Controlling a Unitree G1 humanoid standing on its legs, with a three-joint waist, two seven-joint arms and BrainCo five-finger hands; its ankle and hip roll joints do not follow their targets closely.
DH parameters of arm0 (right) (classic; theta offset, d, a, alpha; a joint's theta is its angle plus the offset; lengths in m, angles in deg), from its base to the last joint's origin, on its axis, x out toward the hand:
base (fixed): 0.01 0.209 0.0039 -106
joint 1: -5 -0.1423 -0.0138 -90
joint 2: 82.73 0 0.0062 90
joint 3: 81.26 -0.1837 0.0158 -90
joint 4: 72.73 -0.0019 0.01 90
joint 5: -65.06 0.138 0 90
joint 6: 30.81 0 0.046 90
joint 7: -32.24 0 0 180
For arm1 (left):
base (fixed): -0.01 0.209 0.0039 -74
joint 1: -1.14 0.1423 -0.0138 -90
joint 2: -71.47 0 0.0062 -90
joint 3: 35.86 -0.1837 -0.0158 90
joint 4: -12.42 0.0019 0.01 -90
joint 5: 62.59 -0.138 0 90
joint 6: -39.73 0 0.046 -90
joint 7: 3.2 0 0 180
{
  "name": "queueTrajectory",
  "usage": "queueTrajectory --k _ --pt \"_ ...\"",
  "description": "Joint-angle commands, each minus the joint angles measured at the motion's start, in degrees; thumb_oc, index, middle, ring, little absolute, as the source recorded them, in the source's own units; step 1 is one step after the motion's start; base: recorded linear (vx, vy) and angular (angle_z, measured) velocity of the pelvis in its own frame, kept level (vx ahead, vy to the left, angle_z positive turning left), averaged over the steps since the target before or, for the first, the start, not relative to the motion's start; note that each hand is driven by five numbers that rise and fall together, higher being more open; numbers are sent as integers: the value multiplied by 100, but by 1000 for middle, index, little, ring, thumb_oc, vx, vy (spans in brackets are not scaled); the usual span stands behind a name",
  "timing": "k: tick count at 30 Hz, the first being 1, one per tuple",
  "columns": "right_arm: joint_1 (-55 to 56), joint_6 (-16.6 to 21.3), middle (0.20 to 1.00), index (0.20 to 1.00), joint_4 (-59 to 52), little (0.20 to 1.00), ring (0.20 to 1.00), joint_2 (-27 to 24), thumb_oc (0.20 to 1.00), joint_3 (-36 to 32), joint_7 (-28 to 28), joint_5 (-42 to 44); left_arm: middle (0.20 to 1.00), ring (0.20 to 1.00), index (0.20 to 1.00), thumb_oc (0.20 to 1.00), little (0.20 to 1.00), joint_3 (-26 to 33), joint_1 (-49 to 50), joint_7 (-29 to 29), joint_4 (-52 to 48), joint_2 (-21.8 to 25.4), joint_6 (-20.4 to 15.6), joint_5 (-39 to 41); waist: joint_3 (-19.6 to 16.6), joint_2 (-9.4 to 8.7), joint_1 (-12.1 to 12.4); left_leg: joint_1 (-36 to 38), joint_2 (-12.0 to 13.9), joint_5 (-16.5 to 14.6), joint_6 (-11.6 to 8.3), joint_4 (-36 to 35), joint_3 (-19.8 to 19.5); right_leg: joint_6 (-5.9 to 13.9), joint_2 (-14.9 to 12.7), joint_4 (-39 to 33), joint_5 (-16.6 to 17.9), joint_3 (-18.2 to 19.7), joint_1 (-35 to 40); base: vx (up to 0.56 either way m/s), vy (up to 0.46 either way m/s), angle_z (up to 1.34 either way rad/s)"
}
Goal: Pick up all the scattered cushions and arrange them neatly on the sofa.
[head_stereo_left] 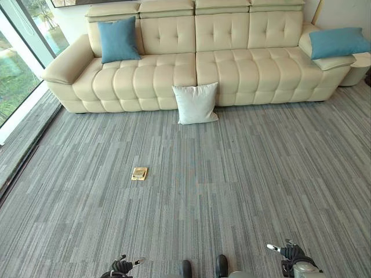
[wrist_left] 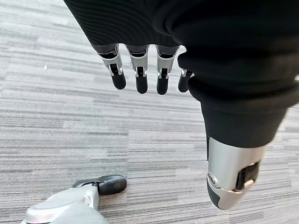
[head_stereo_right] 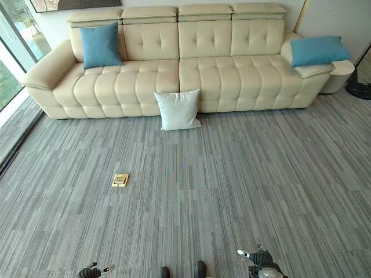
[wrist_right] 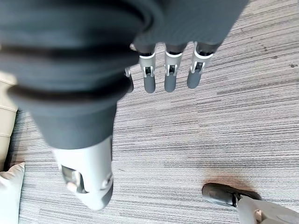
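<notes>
A white cushion (head_stereo_left: 196,103) stands on the grey carpet, leaning against the front of the cream sofa (head_stereo_left: 232,69) near its middle. One blue cushion (head_stereo_left: 118,39) rests upright against the sofa's back at the left end. Another blue cushion (head_stereo_left: 338,42) lies on the right armrest. My left hand (head_stereo_left: 122,267) hangs low at the bottom left, far from the cushions, its fingers (wrist_left: 138,77) straight and holding nothing. At the bottom right, my right hand (head_stereo_left: 293,255) hangs the same way, with fingers (wrist_right: 170,77) straight and empty. The white cushion's corner (wrist_right: 9,193) shows in the right wrist view.
A small brass floor plate (head_stereo_left: 139,173) is set in the carpet left of centre. A glass wall with a raised sill (head_stereo_left: 26,116) runs along the left side. A black round stand base (head_stereo_right: 360,90) sits on the floor beside the sofa's right end.
</notes>
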Motion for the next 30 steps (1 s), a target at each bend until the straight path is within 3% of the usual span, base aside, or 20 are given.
queueTrajectory --k 1,30 --pt "-282 198 1000 1000 93 1000 1000 8 1000 158 58 89 1000 1000 1000 1000 1000 -37 -328 -83 292 15 -129 -12 -20 -155 28 232 210 -483 -337 -5 -38 600 -513 4 -799 -45 405 0 0 0" --pt "-195 131 1000 1000 123 1000 1000 16 1000 224 22 66 1000 1000 1000 1000 1000 -252 -482 -49 209 16 -95 -131 68 -200 -30 122 170 -491 -306 -5 24 662 -549 4 -698 22 238 0 1 0"
